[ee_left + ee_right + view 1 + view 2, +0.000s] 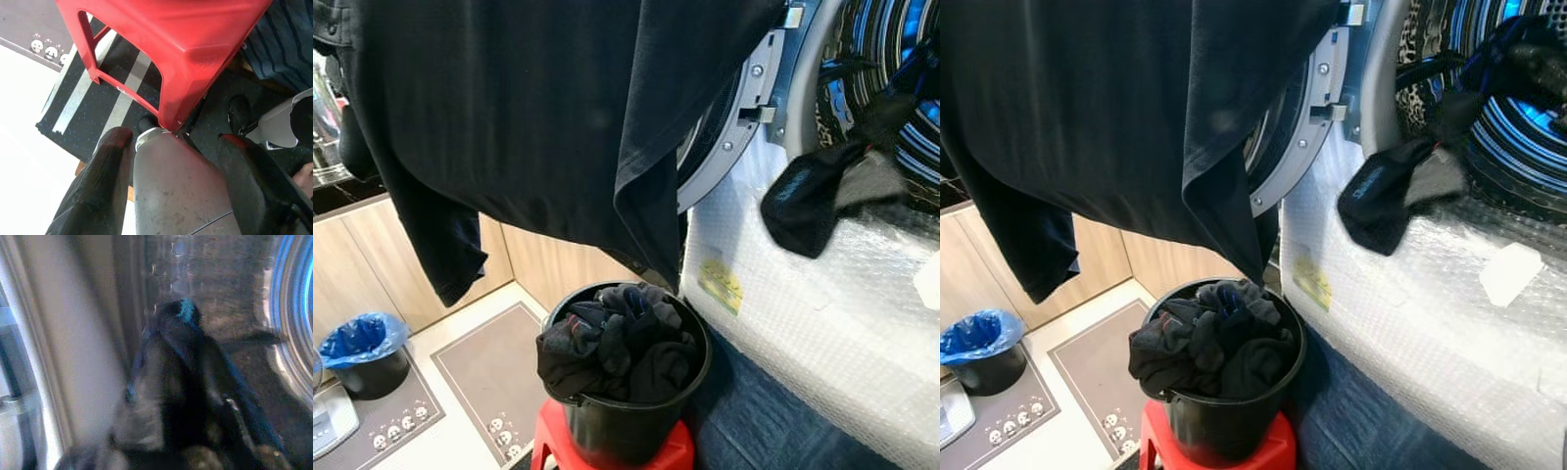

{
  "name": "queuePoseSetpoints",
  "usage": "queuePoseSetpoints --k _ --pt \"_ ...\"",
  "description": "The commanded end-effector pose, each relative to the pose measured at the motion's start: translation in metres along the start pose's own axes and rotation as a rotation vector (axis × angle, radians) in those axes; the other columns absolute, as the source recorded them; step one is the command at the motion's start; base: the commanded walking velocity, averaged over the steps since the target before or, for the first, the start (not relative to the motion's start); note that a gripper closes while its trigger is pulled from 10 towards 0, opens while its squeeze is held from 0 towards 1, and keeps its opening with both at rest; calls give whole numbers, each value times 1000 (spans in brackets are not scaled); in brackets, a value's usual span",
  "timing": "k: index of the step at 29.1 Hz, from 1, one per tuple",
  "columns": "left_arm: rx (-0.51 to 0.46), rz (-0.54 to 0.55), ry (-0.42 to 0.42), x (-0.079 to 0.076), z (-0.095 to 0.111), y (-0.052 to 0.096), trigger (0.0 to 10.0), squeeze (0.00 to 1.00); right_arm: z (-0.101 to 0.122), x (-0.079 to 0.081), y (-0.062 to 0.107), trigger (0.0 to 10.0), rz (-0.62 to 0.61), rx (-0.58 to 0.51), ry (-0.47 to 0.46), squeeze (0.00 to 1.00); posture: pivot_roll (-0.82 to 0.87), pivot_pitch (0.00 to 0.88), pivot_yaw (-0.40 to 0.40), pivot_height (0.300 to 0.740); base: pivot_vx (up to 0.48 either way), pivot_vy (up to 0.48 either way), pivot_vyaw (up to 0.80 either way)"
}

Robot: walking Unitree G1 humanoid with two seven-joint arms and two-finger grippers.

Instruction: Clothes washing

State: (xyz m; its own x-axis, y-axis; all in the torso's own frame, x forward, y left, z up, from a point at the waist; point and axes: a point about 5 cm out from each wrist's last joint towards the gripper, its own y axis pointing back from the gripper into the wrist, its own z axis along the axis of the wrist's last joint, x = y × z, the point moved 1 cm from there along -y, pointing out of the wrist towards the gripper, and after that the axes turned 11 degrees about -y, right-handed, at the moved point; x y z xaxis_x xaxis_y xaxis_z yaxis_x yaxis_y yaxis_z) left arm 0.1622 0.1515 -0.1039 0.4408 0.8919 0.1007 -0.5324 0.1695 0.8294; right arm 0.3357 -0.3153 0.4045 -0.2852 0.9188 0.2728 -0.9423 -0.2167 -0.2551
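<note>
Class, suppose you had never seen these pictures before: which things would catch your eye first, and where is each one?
First comes the big black garment hanging across the upper part of the head views, in front of the open washer door. Below it a black bucket heaped with dark clothes stands on a red stool. At the right, a dark piece of clothing droops from the washing machine's drum opening over the bubble-wrapped front.

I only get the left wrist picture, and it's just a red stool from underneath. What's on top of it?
Observer: A black bucket stands on the stool, stuffed with dark clothes.
Operator: Where's the washer?
Observer: On the robot's right. The washer is wrapped in bubble wrap and its door is open.
Operator: Is anything in it yet?
Observer: A dark garment hangs out over the drum's lip.
</note>
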Motion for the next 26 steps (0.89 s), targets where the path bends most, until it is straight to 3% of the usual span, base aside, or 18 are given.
queuePoseSetpoints --k 1,4,5,8,12,15,20,21,22,26 --pt "48 -30 20 -10 -11 1 10000 0 9 -18 -7 10000 -275 -49 52 0 -132 0 -30 740 0 0 0" --pt "47 -29 23 -9 -10 1 10000 0 14 -23 -11 10000 -406 -86 53 0 -128 0 -29 740 0 0 0" --pt "46 -27 25 -9 -10 1 10000 0 19 -25 -13 10000 -508 -121 105 0 -127 0 -29 740 0 0 0" --pt "46 -26 26 -9 -10 1 10000 0 21 -25 -14 10000 -539 -140 108 0 -123 0 -30 740 0 0 0" --pt "46 -21 33 -8 -10 1 10000 0 25 -24 -20 10000 -698 -147 190 0 -109 0 -32 740 0 0 0" --pt "46 -18 36 -8 -11 1 10000 0 25 -23 -23 10000 -736 -158 271 0 -108 0 -32 740 0 0 0" --pt "50 -14 43 -7 -13 2 10000 0 15 -20 -30 10000 -731 -123 257 0 -100 0 -32 740 0 0 0" --pt "51 -14 43 -7 -13 2 10000 0 16 -20 -30 10000 -741 -126 264 729 -100 0 -32 740 0 0 0" --pt "52 -13 43 -7 -13 2 10000 0 16 -21 -30 10000 -757 -127 268 1000 -98 0 -32 740 0 0 0" --pt "53 -13 44 -7 -14 2 10000 0 15 -24 -28 10000 -780 -108 277 1000 -98 0 -32 740 0 0 0"
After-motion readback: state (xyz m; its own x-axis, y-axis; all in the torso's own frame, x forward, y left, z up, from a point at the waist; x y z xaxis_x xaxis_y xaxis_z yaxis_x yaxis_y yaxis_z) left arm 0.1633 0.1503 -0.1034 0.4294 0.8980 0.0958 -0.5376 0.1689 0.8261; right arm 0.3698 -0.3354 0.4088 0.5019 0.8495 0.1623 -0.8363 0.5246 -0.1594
